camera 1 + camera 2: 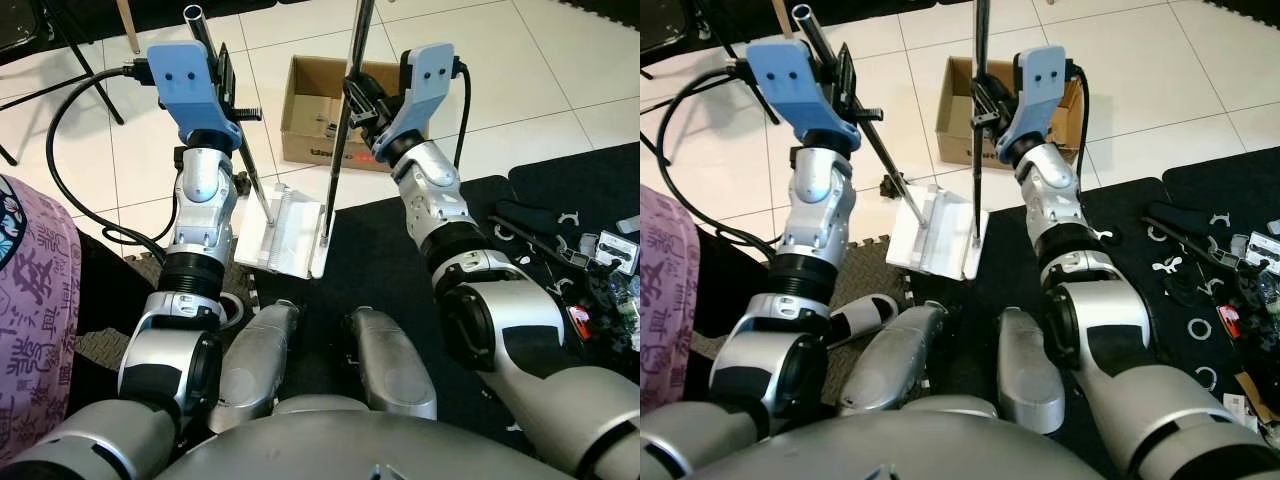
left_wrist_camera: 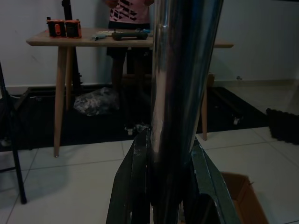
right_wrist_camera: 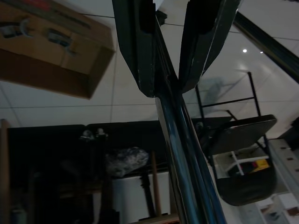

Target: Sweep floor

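while clamped in the left gripper (image 1: 226, 75), dustpan (image 1: 282, 232) handle (image 1: 235, 125) slants down; pan rests before the box (image 1: 320, 110). right gripper (image 1: 358, 105) pinched on broom pole (image 1: 340, 150), just beside the pan.

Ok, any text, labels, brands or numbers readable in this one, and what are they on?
No text can be read here.
Cardboard box: dark print on its front wall, too small and blurred to read.
Purple cloth: dark character-like pattern, not legible.
Person's shirt: black graphic, too dark and cropped.
Orange items on the wooden table: markings too small.
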{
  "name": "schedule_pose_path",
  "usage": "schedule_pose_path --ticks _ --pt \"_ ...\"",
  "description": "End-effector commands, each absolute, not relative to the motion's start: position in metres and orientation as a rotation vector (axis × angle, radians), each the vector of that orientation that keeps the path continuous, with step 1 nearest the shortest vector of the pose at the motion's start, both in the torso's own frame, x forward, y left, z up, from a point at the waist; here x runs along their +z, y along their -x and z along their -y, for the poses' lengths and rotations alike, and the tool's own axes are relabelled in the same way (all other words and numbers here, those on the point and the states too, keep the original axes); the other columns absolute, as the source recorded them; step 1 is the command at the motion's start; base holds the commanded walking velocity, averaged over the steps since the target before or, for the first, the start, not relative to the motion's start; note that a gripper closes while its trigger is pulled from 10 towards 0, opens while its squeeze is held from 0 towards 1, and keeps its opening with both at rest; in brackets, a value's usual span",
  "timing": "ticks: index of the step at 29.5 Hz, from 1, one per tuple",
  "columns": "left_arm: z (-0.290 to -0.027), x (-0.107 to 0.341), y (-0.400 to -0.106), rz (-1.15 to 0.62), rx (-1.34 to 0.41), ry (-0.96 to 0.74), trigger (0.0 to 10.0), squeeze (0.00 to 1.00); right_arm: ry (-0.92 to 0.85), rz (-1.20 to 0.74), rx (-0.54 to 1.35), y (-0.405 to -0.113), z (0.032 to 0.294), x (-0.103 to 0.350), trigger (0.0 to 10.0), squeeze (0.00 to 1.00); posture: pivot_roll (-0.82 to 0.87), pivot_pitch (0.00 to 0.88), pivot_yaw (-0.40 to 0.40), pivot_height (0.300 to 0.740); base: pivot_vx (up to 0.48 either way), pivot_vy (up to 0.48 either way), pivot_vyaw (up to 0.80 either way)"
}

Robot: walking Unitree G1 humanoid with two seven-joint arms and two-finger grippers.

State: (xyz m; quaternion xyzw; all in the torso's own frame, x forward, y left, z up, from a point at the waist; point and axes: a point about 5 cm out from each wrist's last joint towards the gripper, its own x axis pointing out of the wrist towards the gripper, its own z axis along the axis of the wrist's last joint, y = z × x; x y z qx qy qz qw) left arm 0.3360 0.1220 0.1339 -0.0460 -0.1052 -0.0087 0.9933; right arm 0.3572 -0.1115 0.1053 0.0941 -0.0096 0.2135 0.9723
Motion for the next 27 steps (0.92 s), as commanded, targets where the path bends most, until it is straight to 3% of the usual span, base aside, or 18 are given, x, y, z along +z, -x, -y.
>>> schedule_pose_path --ticks 1,7,27 --pt "-0.1124 0.1500 -0.3405 0.262 -0.036 0.134 10.0 0.00 -0.180 0.091 0.394 -0.3640 0.1217 0.1217 10.0 0.00 -0.03 0.067 0.006 0.740 0.000 0.000 0.00" --pt "-0.1110 0.1573 -0.3427 0.289 -0.043 0.139 10.0 0.00 -0.180 0.099 0.379 -0.3650 0.1284 0.1237 10.0 0.00 -0.04 0.067 0.007 0.740 0.000 0.000 0.00" --pt "-0.1137 0.1555 -0.3425 0.282 -0.031 0.135 10.0 0.00 -0.183 0.075 0.395 -0.3628 0.1221 0.1183 10.0 0.00 -0.03 0.078 0.004 0.740 0.475 0.000 0.00"
